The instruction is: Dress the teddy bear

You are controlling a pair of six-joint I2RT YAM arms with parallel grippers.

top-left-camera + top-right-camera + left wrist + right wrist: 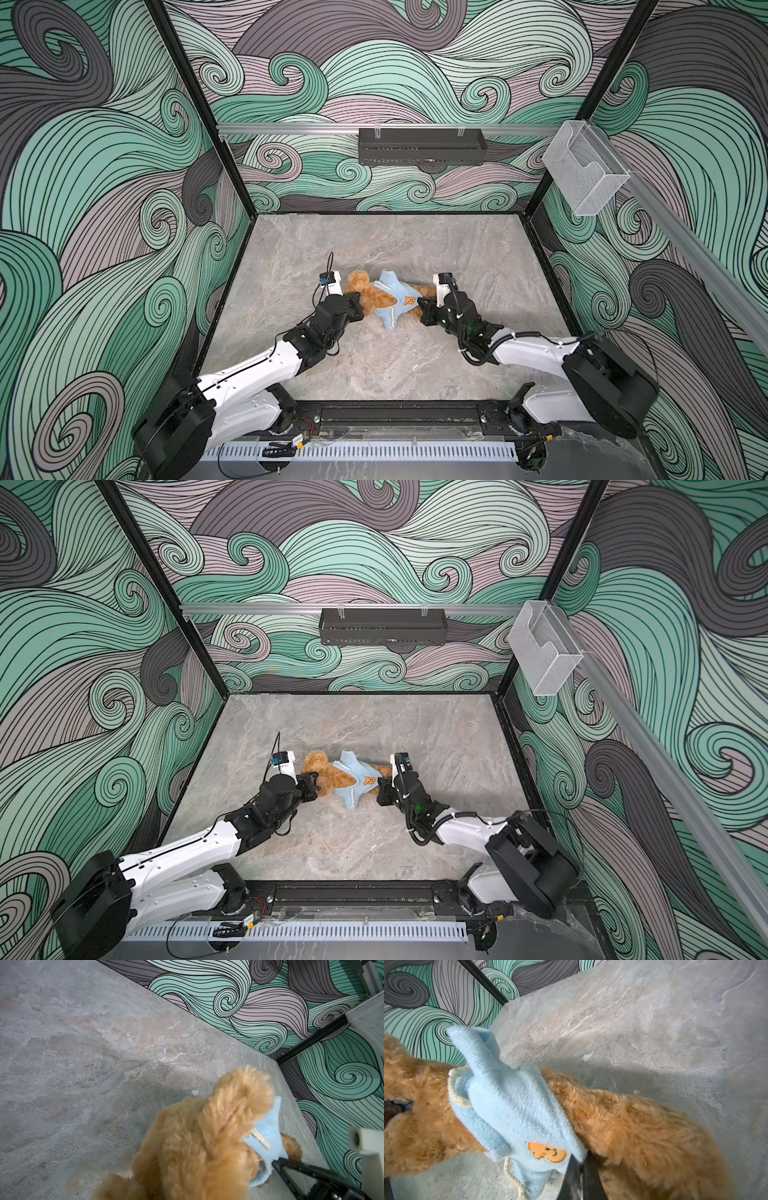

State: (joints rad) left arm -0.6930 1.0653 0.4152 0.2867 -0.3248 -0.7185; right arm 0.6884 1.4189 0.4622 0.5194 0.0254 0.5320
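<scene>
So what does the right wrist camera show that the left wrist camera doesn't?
Only the right wrist view shows the orange bear patch on the clothing. Only the left wrist view shows a white block on the right arm. Both show the teddy bear, the blue shirt partly on it, the right fingers pinching the shirt's edge, and the marble table.

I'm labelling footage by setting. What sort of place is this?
Probably a purpose-built robot test cell, not a home: a marble-look tabletop boxed in by wave-printed walls on a black frame, with a left arm and a right arm mounted at its front edge.
</scene>
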